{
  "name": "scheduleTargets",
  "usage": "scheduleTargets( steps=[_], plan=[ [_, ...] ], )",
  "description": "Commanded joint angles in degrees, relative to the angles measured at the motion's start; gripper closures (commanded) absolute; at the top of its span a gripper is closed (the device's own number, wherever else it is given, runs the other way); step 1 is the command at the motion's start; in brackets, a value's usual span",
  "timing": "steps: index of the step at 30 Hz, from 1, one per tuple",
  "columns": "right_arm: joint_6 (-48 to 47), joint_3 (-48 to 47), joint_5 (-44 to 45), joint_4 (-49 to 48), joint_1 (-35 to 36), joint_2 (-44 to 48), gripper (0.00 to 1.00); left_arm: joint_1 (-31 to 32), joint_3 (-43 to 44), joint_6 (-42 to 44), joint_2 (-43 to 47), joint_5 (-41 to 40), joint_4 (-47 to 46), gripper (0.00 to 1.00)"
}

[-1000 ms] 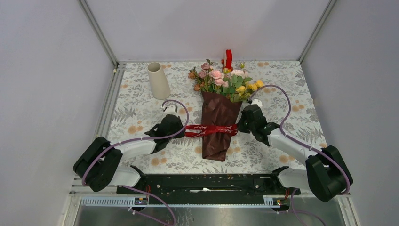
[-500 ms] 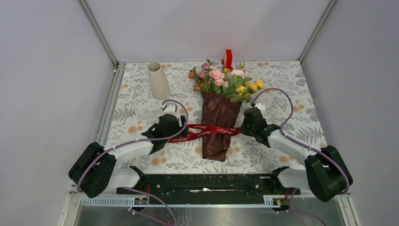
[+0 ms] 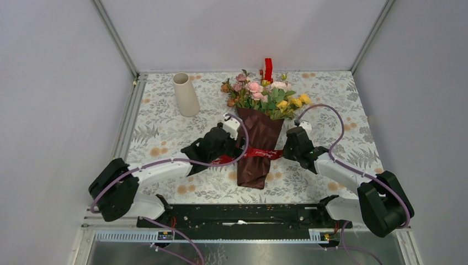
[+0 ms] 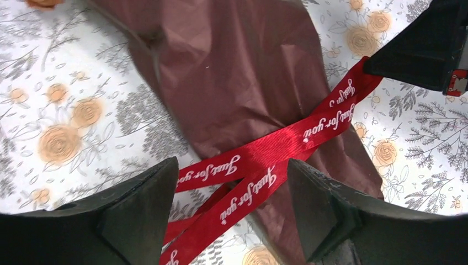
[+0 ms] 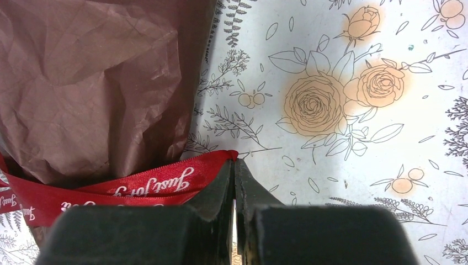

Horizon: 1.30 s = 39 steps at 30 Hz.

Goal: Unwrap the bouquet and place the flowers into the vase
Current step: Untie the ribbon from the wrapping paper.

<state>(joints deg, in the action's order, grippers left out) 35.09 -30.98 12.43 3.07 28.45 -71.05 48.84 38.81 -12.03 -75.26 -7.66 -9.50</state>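
On the floral tablecloth (image 3: pixel 165 138) the bouquet (image 3: pixel 255 130) lies mid-table in dark red wrapping paper (image 5: pixel 83 72), its flowers (image 3: pixel 262 93) toward the far edge; the cream vase (image 3: pixel 185 95) stands upright well to its left; a red ribbon (image 4: pixel 265 165) crosses the paper; the left gripper (image 4: pixel 229 185) gapes wide over it; the right gripper (image 5: pixel 234 171) pinches its end.
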Motion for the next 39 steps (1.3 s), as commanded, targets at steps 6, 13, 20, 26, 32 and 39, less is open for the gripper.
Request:
scheduleTargets(
  steps=[6,13,20,26,32,39],
  plan=[
    [0.6,0.8,0.9,-1.3,-0.3,2.9,1.0,1.2,5.5,2.1,-7.9,2.6,-2.9,0.31],
    [0.8,0.4,0.5,-1.3,-0.3,2.1,1.0,1.3,4.8,0.0,-9.7,1.9,-3.5,0.31],
    [0.9,0.4,0.4,-1.3,-0.3,2.2,1.0,1.3,5.9,-4.5,-11.7,-0.7,-3.8,0.4],
    [0.9,0.6,0.3,-1.3,-0.3,2.1,1.0,1.3,5.5,-9.3,-12.3,-0.3,-5.8,0.54],
    [0.9,1.0,0.4,-1.3,-0.3,2.5,1.0,1.3,5.3,-11.0,-13.2,-0.2,-6.2,0.61],
    [1.1,1.3,0.5,-1.3,-0.4,3.3,1.0,1.3,5.3,-12.4,-13.9,-1.2,-5.3,0.63]
  ],
)
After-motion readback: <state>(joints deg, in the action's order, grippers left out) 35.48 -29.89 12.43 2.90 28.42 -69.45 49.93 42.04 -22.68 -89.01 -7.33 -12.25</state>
